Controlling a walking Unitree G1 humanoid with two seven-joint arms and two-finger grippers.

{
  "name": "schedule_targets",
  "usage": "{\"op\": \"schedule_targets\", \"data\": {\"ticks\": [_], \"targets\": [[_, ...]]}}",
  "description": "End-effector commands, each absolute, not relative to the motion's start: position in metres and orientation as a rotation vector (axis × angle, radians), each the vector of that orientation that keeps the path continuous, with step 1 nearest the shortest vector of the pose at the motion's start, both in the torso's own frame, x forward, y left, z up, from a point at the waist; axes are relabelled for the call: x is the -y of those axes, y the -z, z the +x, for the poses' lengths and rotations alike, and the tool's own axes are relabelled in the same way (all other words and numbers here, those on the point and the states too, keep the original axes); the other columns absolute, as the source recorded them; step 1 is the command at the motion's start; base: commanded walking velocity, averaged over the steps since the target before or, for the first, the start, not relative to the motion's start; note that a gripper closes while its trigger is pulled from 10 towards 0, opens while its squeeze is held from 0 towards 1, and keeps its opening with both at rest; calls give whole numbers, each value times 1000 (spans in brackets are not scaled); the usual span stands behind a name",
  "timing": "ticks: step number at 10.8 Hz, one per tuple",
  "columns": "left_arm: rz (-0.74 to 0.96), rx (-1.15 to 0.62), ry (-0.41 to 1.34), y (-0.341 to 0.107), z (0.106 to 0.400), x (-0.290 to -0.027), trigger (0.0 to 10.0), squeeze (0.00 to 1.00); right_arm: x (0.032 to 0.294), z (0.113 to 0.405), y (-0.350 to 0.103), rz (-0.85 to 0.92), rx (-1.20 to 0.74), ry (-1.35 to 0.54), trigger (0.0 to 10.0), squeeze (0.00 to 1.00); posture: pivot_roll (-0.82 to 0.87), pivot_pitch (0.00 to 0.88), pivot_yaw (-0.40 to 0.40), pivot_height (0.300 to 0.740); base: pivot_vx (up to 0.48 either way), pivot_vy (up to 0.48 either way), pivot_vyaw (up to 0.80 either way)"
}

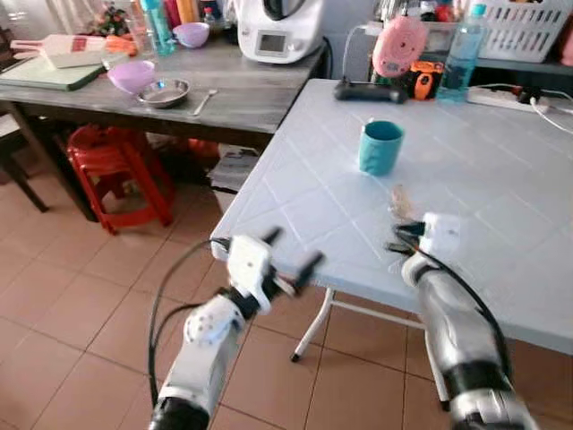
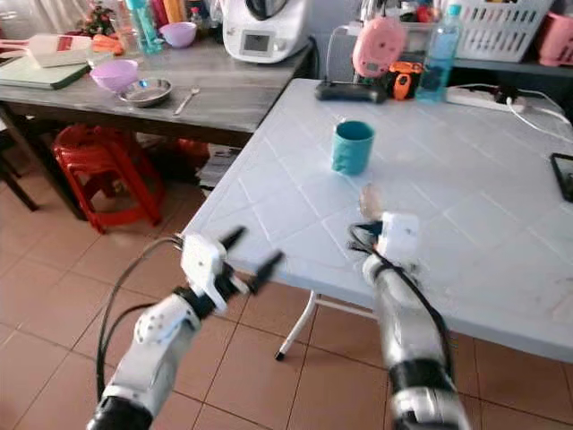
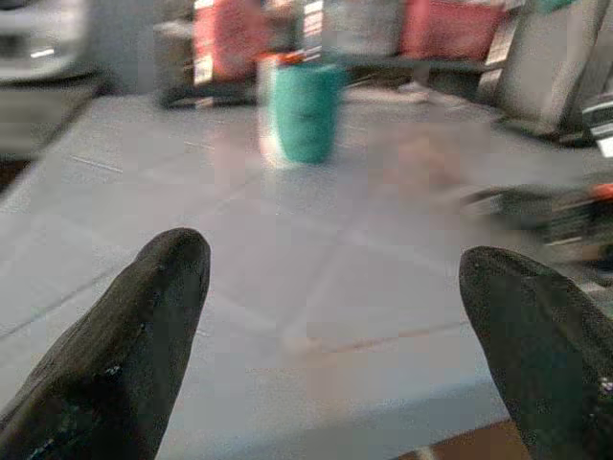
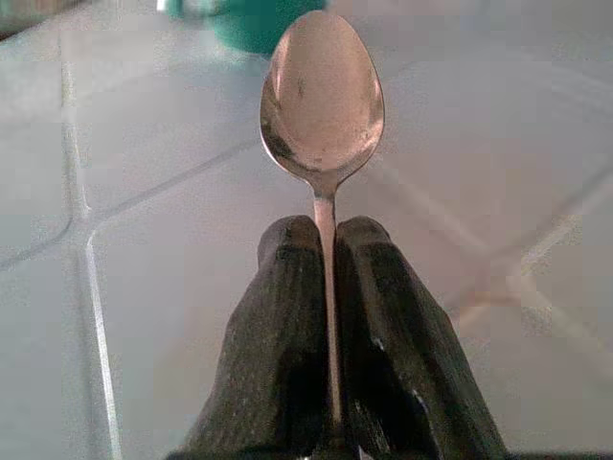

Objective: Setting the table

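The right gripper (image 4: 326, 278) is clenched on the handle of a spoon (image 4: 323, 96), whose bowl juts out over the white table (image 1: 501, 179) at lower centre of the eye views, short of the teal cup (image 1: 381, 147) with bare tiles between. The left gripper (image 1: 291, 260), fingers spread and holding nothing, hovers at the table's near-left edge above open floor (image 1: 63, 278).

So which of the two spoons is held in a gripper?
The spoon clamped by its handle in the right gripper, above the white table. The other spoon lies on the grey table beside the metal dish.
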State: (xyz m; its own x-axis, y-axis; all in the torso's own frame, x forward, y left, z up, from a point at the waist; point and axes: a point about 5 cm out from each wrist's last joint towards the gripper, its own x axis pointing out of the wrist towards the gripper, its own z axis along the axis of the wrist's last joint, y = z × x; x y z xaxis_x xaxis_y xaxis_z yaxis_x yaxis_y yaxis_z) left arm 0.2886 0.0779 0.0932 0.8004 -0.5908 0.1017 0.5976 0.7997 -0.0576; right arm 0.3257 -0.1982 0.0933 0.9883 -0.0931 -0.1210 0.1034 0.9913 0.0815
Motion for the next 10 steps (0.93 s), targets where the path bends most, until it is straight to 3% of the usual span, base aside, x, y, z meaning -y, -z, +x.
{"op": "schedule_targets", "data": {"ticks": [1, 2, 3, 7, 10], "targets": [[-71, 48, 581, -90, 293, -83, 10000, 0, 204, 322, -110, 74, -22, 132, 353, 0, -58, 0, 54, 740, 0, 0, 0], [-78, 52, 552, -90, 297, -85, 10000, 0, 209, 312, -117, 82, 17, 158, 5686, 0, -66, 0, 61, 740, 0, 0, 0], [-93, 49, 510, -91, 301, -88, 10000, 0, 213, 303, -125, 67, 62, 177, 10000, 0, -72, 0, 66, 740, 0, 0, 0], [-115, 62, 462, -95, 310, -91, 10000, 0, 221, 270, -131, 62, 84, 272, 10000, 0, -83, 0, 71, 740, 0, 0, 0], [-122, 64, 470, -95, 311, -87, 10000, 0, 212, 260, -125, 81, 59, 275, 10000, 0, -88, 0, 77, 740, 0, 176, -621]]}}
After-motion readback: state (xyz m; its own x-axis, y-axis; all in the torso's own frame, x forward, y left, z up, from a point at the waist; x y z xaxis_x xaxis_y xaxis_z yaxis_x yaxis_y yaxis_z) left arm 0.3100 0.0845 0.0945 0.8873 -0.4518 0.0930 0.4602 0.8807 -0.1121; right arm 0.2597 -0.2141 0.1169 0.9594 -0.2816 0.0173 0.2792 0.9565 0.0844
